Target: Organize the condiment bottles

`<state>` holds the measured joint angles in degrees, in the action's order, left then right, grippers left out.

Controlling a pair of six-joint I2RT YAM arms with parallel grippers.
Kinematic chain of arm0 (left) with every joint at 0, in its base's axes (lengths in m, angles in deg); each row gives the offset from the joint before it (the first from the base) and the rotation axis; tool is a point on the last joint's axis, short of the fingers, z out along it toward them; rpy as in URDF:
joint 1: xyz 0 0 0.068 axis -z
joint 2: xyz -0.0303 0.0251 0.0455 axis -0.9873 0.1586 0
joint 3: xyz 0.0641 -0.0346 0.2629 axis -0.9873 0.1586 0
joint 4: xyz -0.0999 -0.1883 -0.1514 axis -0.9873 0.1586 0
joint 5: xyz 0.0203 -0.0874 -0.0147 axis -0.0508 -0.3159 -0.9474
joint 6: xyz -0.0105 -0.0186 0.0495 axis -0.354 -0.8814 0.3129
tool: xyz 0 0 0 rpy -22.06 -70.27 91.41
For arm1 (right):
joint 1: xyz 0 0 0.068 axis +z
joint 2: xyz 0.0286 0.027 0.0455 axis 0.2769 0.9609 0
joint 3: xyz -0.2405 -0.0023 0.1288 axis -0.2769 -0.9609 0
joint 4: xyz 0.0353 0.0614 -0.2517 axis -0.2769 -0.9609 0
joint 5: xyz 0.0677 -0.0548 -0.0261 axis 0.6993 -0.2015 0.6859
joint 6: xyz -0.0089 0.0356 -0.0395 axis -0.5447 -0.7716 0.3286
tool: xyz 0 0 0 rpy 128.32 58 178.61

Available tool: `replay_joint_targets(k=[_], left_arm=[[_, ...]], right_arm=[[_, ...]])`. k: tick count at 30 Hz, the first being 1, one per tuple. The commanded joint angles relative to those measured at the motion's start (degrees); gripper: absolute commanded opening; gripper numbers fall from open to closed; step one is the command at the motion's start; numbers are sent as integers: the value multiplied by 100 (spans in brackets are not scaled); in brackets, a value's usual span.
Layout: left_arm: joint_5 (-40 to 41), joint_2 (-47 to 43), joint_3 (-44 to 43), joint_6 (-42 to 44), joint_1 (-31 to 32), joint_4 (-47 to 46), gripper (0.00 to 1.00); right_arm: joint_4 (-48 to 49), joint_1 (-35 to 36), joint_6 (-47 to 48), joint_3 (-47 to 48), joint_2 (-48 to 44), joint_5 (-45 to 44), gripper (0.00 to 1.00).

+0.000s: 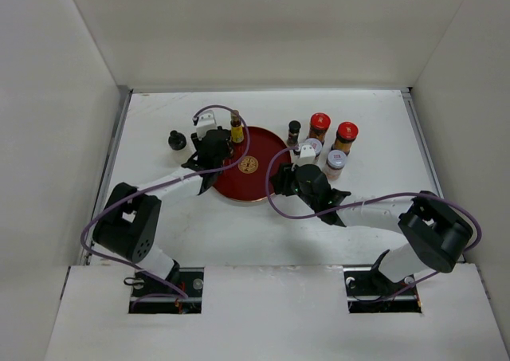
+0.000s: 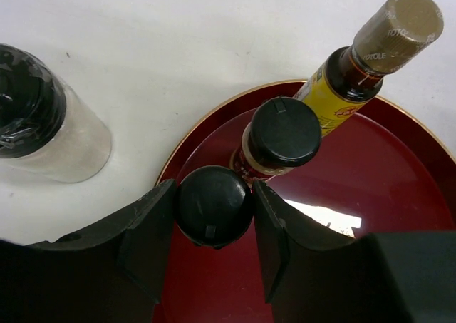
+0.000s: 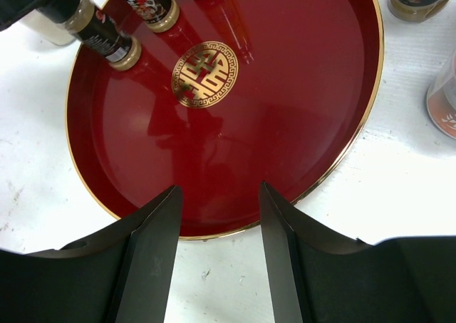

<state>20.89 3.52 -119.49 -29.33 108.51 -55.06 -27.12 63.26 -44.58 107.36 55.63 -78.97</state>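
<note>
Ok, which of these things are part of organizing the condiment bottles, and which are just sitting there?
Job:
black-capped bottle between the left fingers
second black-capped bottle
yellow-labelled bottle
clear black-capped jar
two red-lidded jars
two white-lidded jars
small dark bottle
round red tray

Just there:
nothing

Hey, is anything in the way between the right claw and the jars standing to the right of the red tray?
Nothing visible. The right claw, open, hangs over the near rim of the tray. The nearest jar stands on the table just off the rim to the claw's right, with only rim and bare table between them.
</note>
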Motion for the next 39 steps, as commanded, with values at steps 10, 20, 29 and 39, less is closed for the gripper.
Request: replay_joint_targets(k=[10, 20, 29, 39], left_arm=[[172, -437, 11, -13, 0, -386, 73], [269, -1440, 267, -100, -605, -45, 71], [322, -659, -331, -180, -1432, 528, 76], [295, 177, -947, 137, -1599, 484, 77]], right_arm=[[237, 32, -33, 203, -37, 61, 54], [193, 32, -16, 229, -55, 70, 54], [219, 32, -24, 221, -73, 70, 63], [184, 85, -7, 256, -20, 149, 69]])
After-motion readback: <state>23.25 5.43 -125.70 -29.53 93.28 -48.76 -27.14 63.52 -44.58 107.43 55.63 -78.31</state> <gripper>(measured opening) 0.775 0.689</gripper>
